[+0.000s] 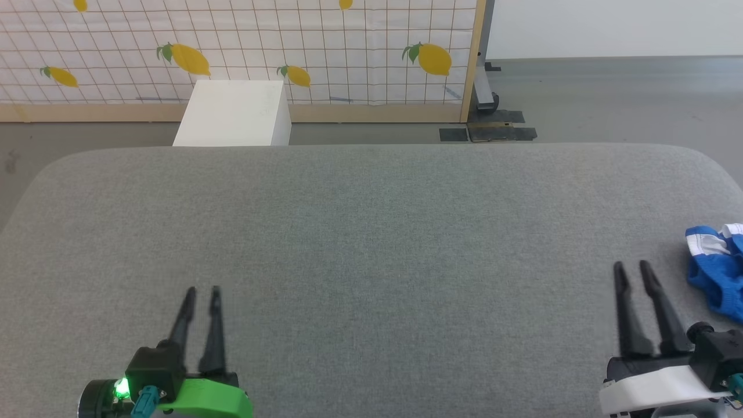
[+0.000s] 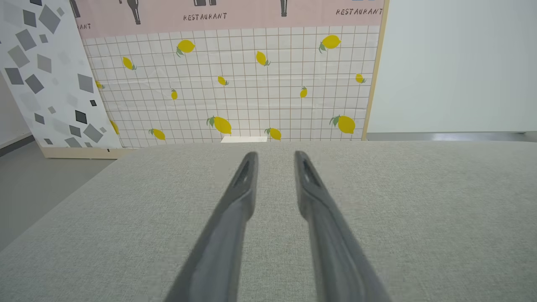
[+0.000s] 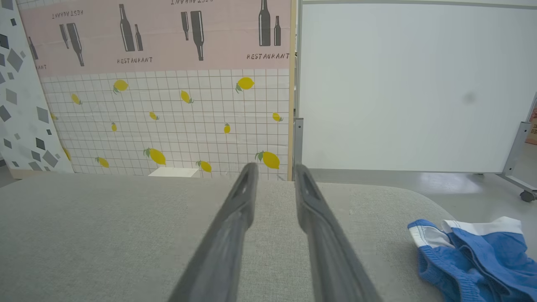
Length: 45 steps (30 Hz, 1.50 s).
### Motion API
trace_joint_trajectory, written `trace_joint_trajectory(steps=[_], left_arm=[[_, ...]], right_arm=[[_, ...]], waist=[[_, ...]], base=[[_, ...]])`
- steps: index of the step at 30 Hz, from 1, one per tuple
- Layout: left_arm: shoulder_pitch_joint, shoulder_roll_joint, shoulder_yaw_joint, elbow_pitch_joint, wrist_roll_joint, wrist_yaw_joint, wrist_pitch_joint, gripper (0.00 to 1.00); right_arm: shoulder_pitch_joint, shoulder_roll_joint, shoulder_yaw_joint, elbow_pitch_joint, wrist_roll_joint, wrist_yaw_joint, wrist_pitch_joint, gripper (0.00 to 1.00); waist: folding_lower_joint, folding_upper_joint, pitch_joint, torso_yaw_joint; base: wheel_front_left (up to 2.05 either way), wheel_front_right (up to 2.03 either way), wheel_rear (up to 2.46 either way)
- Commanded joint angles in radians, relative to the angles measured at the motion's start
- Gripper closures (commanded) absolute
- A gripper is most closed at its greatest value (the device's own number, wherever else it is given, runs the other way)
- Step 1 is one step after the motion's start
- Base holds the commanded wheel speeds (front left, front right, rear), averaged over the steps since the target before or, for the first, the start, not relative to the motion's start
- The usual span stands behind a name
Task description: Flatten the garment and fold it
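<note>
Your left gripper [image 1: 203, 290] is sitting at the near left of the grey bench [image 1: 371, 220]. Its two dark fingers are pointing toward the far edge and standing a narrow gap apart, gripping nothing. Your right gripper [image 1: 632, 265] is sitting at the near right, its fingers also pointing away from you, narrowly parted and holding nothing.

The garment [image 1: 717, 273] is lying crumpled at the right edge of the bench, near the right gripper's fingers on their right side and not touching them. You are seeing bright blue fabric bunched into a heap, with white trim showing along its far folds, and the right edge of the head view is cutting part of it off. In the right wrist view it is lying low on the bench to the right of the fingers.

Beyond the bench's far edge, a white box [image 1: 235, 113] is standing on the floor in front of a lemon-print panel [image 1: 325, 52].
</note>
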Motion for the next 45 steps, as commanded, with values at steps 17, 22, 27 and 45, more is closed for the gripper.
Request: trace_joint_trajectory(steps=[17, 22, 27, 45], left_arm=[[-0.01, -0.002, -0.002, -0.003, 0.006, 0.004, 0.03, 1.0], [-0.013, -0.002, -0.003, -0.005, 0.009, 0.005, 0.041, 1.0], [-0.017, -0.003, -0.003, -0.006, 0.011, 0.006, 0.053, 1.0], [-0.028, -0.005, -0.005, -0.01, 0.019, 0.011, 0.09, 1.0]], right_arm=[[-0.012, 0.0, 0.011, 0.006, -0.009, 0.0, 0.027, 1.0], [-0.016, 0.0, 0.014, 0.008, -0.012, 0.0, 0.036, 1.0], [-0.021, 0.001, 0.019, 0.01, -0.015, 0.0, 0.046, 1.0], [-0.036, 0.001, 0.032, 0.017, -0.026, -0.001, 0.079, 1.0]], waist=[[0.0001, 0.0, 0.003, 0.0], [0.0001, 0.0, 0.003, 0.0], [0.0001, 0.0, 0.004, 0.001], [0.0001, 0.0, 0.008, 0.001]], base=[[0.0, 0.0, 0.0], [0.0, 0.0, 0.0], [0.0, 0.0, 0.0], [0.0, 0.0, 0.0]])
